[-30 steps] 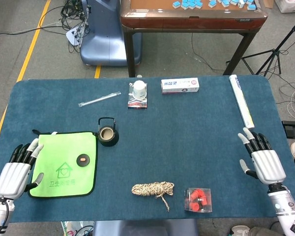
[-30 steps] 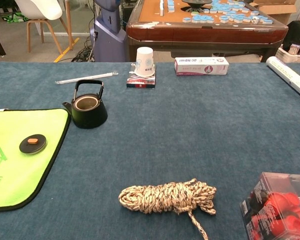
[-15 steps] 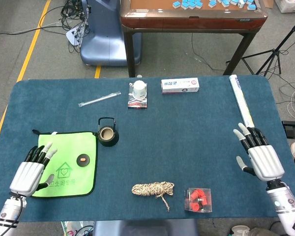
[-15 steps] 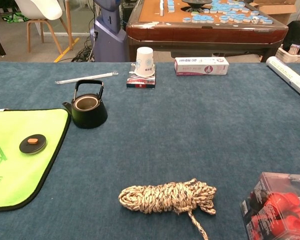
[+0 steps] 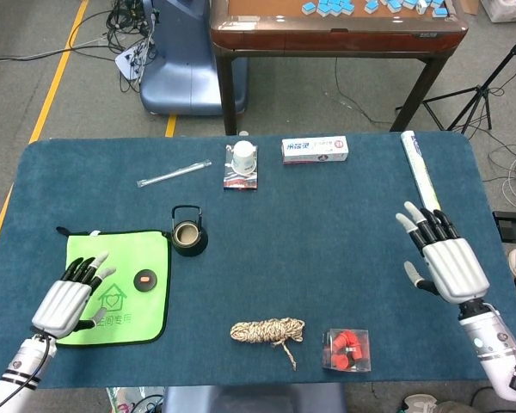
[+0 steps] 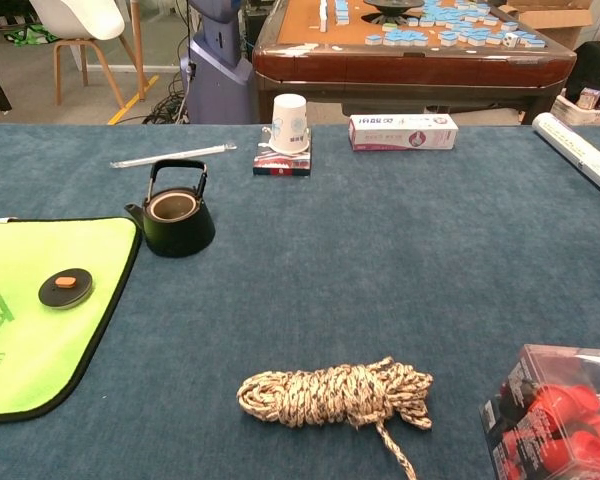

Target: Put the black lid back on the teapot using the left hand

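Observation:
The black teapot (image 5: 189, 234) (image 6: 175, 215) stands upright and uncovered on the blue table, its handle raised. Its black lid (image 5: 144, 280) (image 6: 65, 287), with an orange knob, lies on the right part of a green cloth (image 5: 112, 288) (image 6: 20, 320), to the teapot's front left. My left hand (image 5: 69, 297) hovers open over the cloth's left half, to the left of the lid and apart from it. My right hand (image 5: 443, 262) is open above the table's right side, holding nothing. In the chest view only a fingertip sliver shows at the left edge.
A coiled rope (image 5: 268, 330) (image 6: 335, 395) and a clear box of red parts (image 5: 347, 349) (image 6: 560, 415) lie near the front edge. At the back are a paper cup on a small box (image 5: 242, 163) (image 6: 288, 135), a toothpaste box (image 5: 315, 149), a plastic-wrapped stick (image 5: 174, 173) and a rolled tube (image 5: 421, 176).
My left hand has moved right and down, from the table's left edge to over the green cloth. My right hand has risen and shifted slightly inward. The lid and teapot stayed put.

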{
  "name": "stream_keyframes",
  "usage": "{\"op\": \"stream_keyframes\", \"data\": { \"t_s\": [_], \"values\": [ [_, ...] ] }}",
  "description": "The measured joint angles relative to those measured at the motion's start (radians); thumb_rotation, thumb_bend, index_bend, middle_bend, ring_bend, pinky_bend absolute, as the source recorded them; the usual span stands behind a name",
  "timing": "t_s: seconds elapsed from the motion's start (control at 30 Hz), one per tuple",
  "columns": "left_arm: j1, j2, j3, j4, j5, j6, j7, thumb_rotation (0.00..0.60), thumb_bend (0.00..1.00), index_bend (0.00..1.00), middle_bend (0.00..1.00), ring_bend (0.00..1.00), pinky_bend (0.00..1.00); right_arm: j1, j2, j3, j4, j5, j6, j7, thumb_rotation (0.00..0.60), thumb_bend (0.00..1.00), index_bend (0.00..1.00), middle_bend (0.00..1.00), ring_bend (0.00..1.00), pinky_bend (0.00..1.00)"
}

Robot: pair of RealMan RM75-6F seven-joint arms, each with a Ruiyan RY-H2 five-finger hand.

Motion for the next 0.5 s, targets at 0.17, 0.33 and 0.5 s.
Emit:
{"op": "stream_keyframes", "data": {
  "t_s": [0.17,0.33,0.5],
  "values": [
    [-0.031,0.016,-0.001,-0.026,-0.029,-0.053,0.019,0.6,0.32,0.18,0.0,0.0,0.0,0.02,0.01,0.011,-0.014,0.017,-0.02,-0.014,0.6,0.41,0.0,0.0,0.0,0.0],
    [-0.069,0.013,-0.014,-0.048,-0.059,-0.088,0.054,0.6,0.32,0.21,0.0,0.0,0.0,0.051,0.021,0.026,-0.039,0.043,-0.048,-0.033,0.6,0.41,0.0,0.0,0.0,0.0],
    [-0.095,-0.016,-0.019,-0.022,-0.052,-0.11,0.047,0.6,0.32,0.22,0.0,0.0,0.0,0.07,0.027,0.034,-0.056,0.052,-0.058,-0.056,0.6,0.41,0.0,0.0,0.0,0.0]
  ]
}}
